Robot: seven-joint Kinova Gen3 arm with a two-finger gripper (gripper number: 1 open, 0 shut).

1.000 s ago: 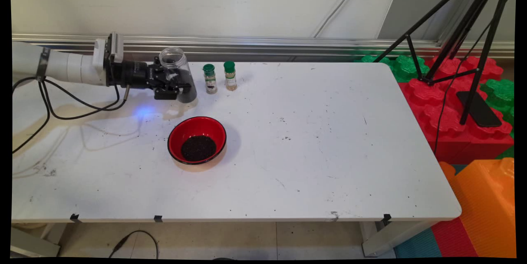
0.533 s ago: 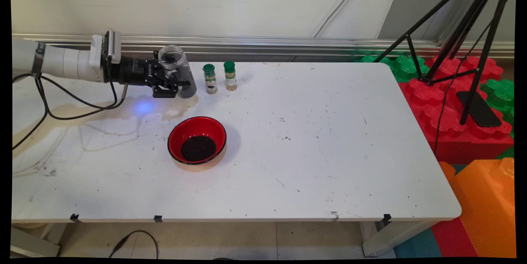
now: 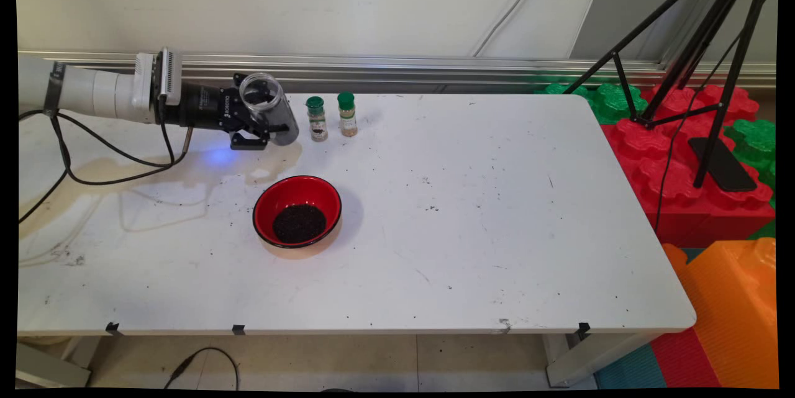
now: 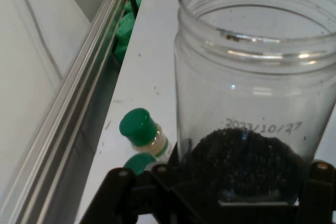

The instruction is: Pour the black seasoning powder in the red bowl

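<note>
Black two-finger gripper [image 3: 273, 131] clamps tilted clear plastic jar [image 3: 267, 106] of dark grains [image 4: 244, 156]; further tipping risks spillage beside green-capped spice bottles [image 3: 317, 118].

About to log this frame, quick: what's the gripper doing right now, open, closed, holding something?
Gripper: closed on the clear jar, which is lidless, tilted, and has dark grains at its bottom.

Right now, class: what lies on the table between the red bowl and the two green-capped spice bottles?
Nothing: in the main view only bare white table separates the red bowl from the spice bottles.
</note>
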